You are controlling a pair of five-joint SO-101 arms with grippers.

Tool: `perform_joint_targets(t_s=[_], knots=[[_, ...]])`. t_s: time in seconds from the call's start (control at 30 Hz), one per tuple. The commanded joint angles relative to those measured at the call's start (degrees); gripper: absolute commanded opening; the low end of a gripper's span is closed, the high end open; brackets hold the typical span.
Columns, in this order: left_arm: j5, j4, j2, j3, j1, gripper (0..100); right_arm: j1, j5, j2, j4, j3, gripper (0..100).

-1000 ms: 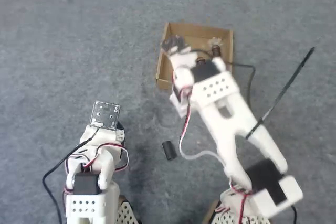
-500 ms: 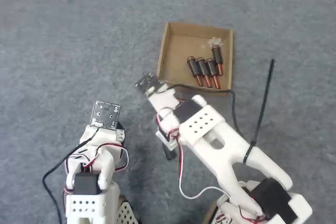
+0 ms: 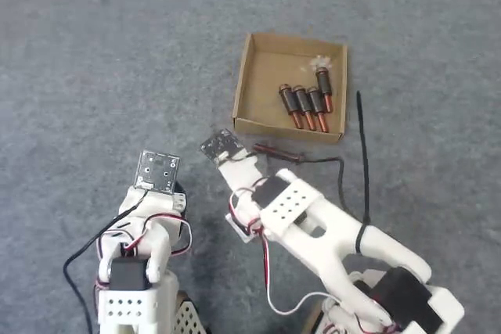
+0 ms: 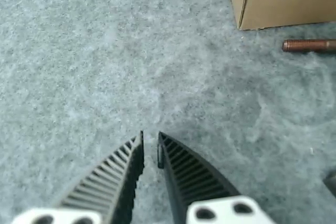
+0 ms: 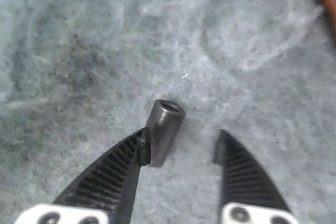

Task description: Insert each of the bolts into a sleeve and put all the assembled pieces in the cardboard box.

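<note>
**Straddling the loose sleeve while one bolt is waiting outside the box**

Most of the job is looking done. Seen from the high view, the cardboard box (image 3: 286, 128) is sitting at about 1 o'clock from the middle of the grey table (image 3: 94, 76). Assembled pieces (image 3: 304, 107) are lying inside it toward its 4 o'clock corner. Three are resting side by side, with what is probably a fourth just beside them along the wall. Something small and pale is also lying near the box's 1 o'clock corner, and I am not able to tell what it is.

By my reading, one pair is waiting to be joined. A bare bolt (image 3: 275, 150) is lying on the table just outside the box, at its 6 o'clock side. The sleeve (image 5: 164, 128) is lying on its side on the table, apart from the bolt, with its open end showing.

The right gripper (image 5: 184, 137) is hanging low over that sleeve with its jaws spread wide. The sleeve is sitting between them, touching one finger, with a clear gap to the other, so nothing is gripped yet. The left gripper (image 4: 150, 139) is hovering over bare table at roughly 8 o'clock from the box. Its jaws are drawn almost together with only a thin slit between them, and they are holding nothing.

What is left, as I judge it, is gripping the sleeve, mating it with the bolt, and setting that piece in the box.
</note>
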Motion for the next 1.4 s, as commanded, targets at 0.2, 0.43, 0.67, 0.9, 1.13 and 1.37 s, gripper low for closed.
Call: perform_joint_targets(t_s=[0.2, 0.43, 0.67, 0.9, 1.13, 1.37], knots=[[-0.35, -1.58, -0.7, -0.84, -0.09, 5, -1.45, 0.18, -1.98, -5.85, 1.85, 15.6], [-0.35, -1.58, -0.7, -0.84, -0.09, 5, -1.45, 0.18, 3.21, -5.41, -0.35, 17.8], [-0.35, -1.58, -0.7, -0.84, -0.09, 5, -2.77, 0.44, 3.65, -4.44, -0.53, 17.3], [-0.35, -1.58, -0.7, -0.84, -0.09, 5, -2.68, 0.62, 3.74, -4.79, -0.53, 7.5], [-0.35, -1.58, -0.7, -0.84, -0.09, 5, -2.68, 0.62, 3.74, -4.62, -0.53, 15.8], [-0.35, -1.49, -0.7, -0.84, -0.09, 5, -2.68, 0.62, 3.74, -4.7, -0.53, 15.3]])
